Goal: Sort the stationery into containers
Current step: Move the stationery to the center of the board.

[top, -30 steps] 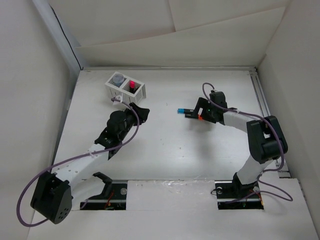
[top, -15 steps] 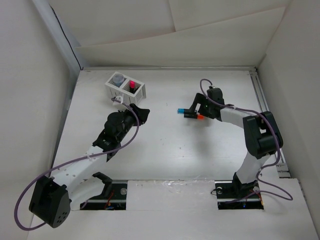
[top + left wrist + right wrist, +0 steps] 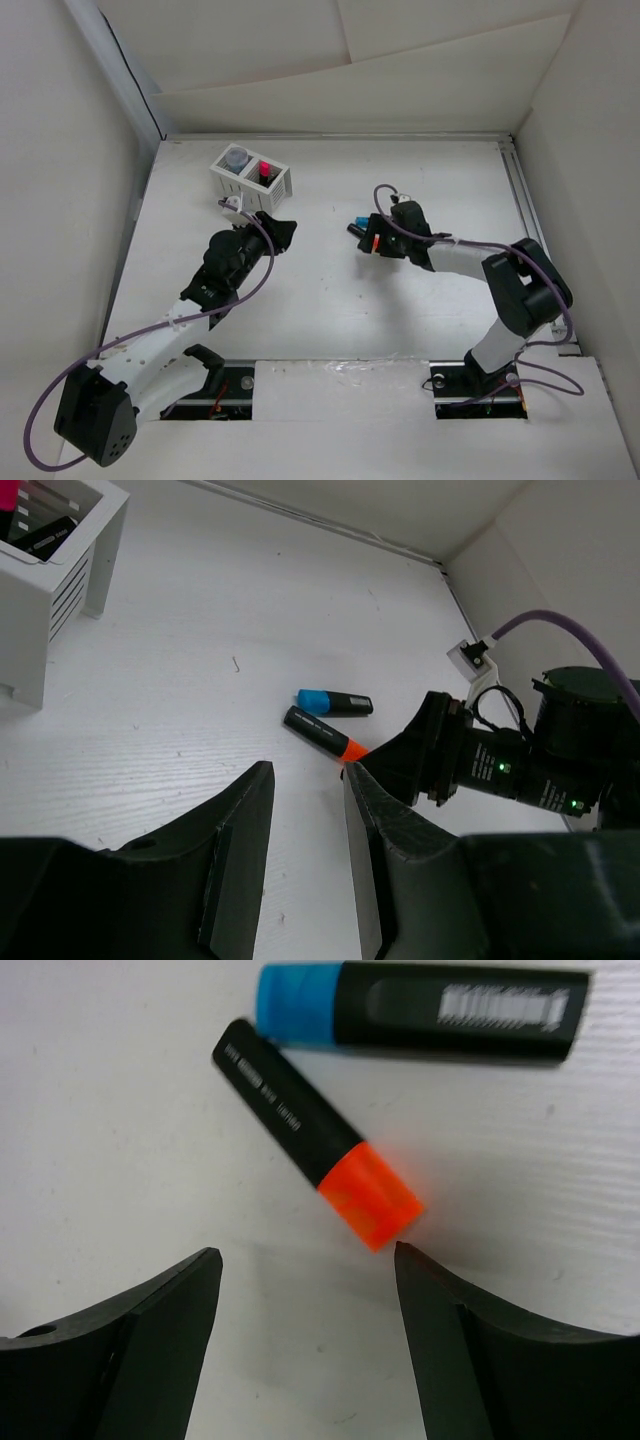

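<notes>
The white mesh organiser (image 3: 272,185) stands at the far left; it holds a grey-blue cylinder (image 3: 236,157) in one compartment and a red-pink marker (image 3: 265,170) in the other. Its corner shows in the left wrist view (image 3: 40,610). A black marker with a blue cap (image 3: 420,1010) and a black marker with an orange cap (image 3: 310,1130) lie side by side on the table mid-scene (image 3: 356,222). My right gripper (image 3: 307,1255) is open and empty, low over the table, its tips just short of the orange cap. My left gripper (image 3: 307,772) is part shut and empty, between the organiser and the markers.
The table is walled by white panels at the back and both sides. A rail (image 3: 520,190) runs along the right edge. My right gripper's body (image 3: 440,760) sits close to the right of the two markers in the left wrist view.
My right arm has swung left and a little nearer; the orange cap now shows further left, close to the blue-capped marker. My left arm has shifted slightly.
</notes>
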You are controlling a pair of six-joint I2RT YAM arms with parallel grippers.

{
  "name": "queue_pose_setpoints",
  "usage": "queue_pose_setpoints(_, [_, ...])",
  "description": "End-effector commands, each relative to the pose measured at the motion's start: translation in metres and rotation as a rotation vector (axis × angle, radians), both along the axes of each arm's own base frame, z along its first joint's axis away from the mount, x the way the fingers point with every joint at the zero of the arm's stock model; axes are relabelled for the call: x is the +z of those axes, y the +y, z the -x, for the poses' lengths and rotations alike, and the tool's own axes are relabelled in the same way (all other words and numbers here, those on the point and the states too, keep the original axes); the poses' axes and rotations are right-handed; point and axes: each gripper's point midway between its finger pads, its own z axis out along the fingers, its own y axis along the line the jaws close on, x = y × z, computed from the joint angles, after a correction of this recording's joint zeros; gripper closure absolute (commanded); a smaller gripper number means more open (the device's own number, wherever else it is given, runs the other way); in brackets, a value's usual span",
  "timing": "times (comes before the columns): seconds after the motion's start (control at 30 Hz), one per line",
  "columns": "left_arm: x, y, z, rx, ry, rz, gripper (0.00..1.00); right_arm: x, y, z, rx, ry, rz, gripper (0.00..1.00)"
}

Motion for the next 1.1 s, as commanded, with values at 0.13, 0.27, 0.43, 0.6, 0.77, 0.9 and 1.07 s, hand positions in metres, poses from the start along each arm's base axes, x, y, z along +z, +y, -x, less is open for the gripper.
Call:
queue_pose_setpoints(0.13, [0.012,0.000,0.001,-0.010,-0.049,0.012,0.70,0.000,-0.008,0.016,-0.040,-0.005,0.108,0.24])
queue_pose_setpoints(0.27, [0.009,-0.002,0.001,-0.019,-0.041,0.008,0.70,0.013,-0.013,-0.002,-0.060,-0.042,0.176,0.13])
queue_pose_setpoints(0.43, [0.008,-0.001,0.003,-0.019,-0.042,0.009,0.70,0.010,-0.019,-0.012,-0.088,-0.029,0.234,0.09])
queue_pose_setpoints(0.6, [0.008,-0.001,0.003,-0.019,-0.042,0.009,0.70,0.002,-0.013,-0.025,-0.049,-0.021,0.250,0.05])
queue_pose_setpoints(0.77, [0.005,0.000,0.002,-0.010,-0.034,0.004,0.70,-0.008,0.000,-0.023,-0.004,-0.002,0.250,0.05])
queue_pose_setpoints(0.9, [0.008,0.001,0.003,-0.010,-0.042,0.008,0.70,-0.013,0.007,-0.021,0.023,0.001,0.261,0.05])
queue_pose_setpoints(1.07, [0.008,0.002,0.002,-0.001,-0.043,0.008,0.70,-0.017,0.018,-0.013,0.061,0.013,0.254,0.18])
